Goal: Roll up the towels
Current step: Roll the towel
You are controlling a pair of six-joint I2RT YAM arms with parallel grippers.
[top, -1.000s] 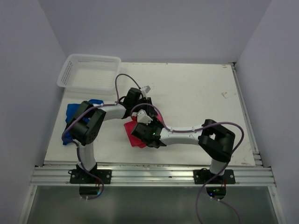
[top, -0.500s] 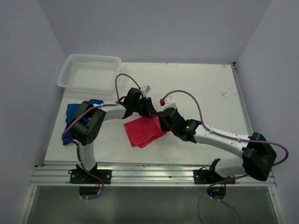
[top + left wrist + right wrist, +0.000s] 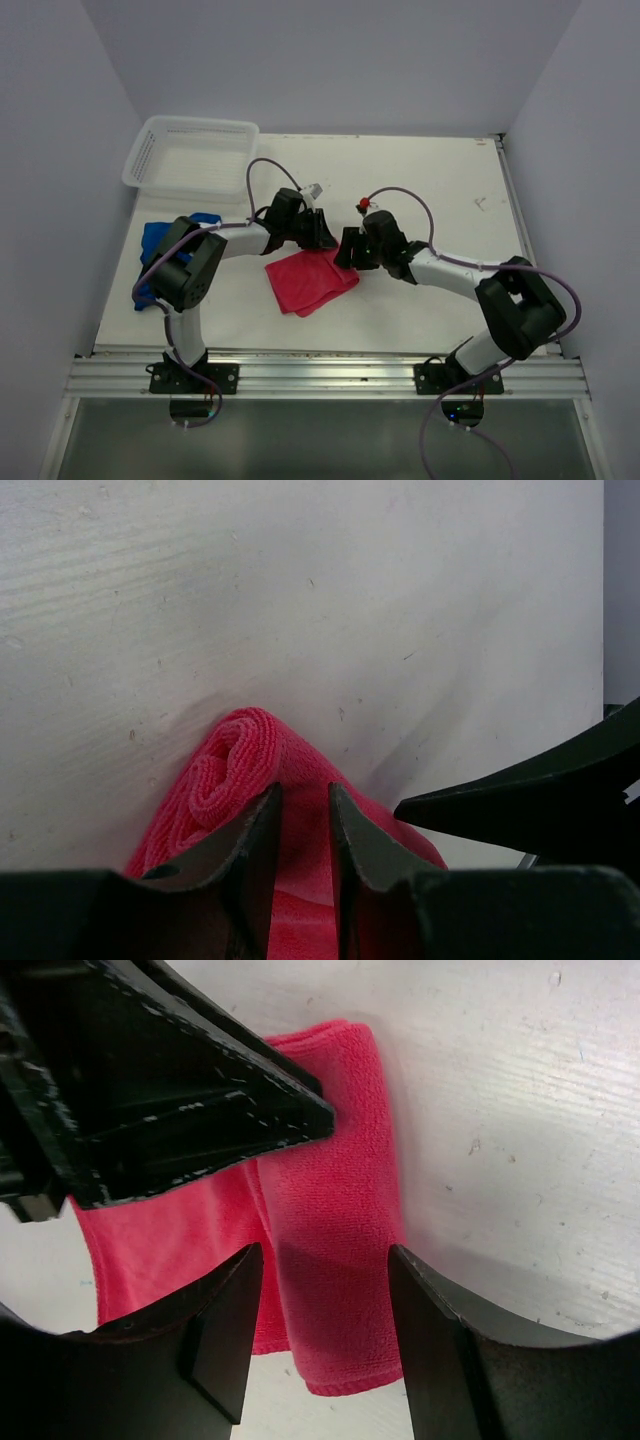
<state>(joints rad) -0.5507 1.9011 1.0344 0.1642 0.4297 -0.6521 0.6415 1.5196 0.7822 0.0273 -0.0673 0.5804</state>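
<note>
The pink towel [image 3: 310, 283] lies on the table [image 3: 450, 190] between my two arms. It is partly folded, and one corner at its far edge is curled into a small roll. My left gripper [image 3: 304, 805] is clenched on this towel. Its jaws stand narrow, with pink cloth pinched between them just behind the roll. My right gripper [image 3: 323, 1280] is released. Its jaws stand wide apart and straddle a folded strip of the same towel, nearly tip to tip with the left gripper. The blue towel [image 3: 158, 243] lies crumpled at the table's left edge, beside my left arm and well apart from both grippers. A white mesh basket [image 3: 190, 150] sits at the far left corner.
</note>
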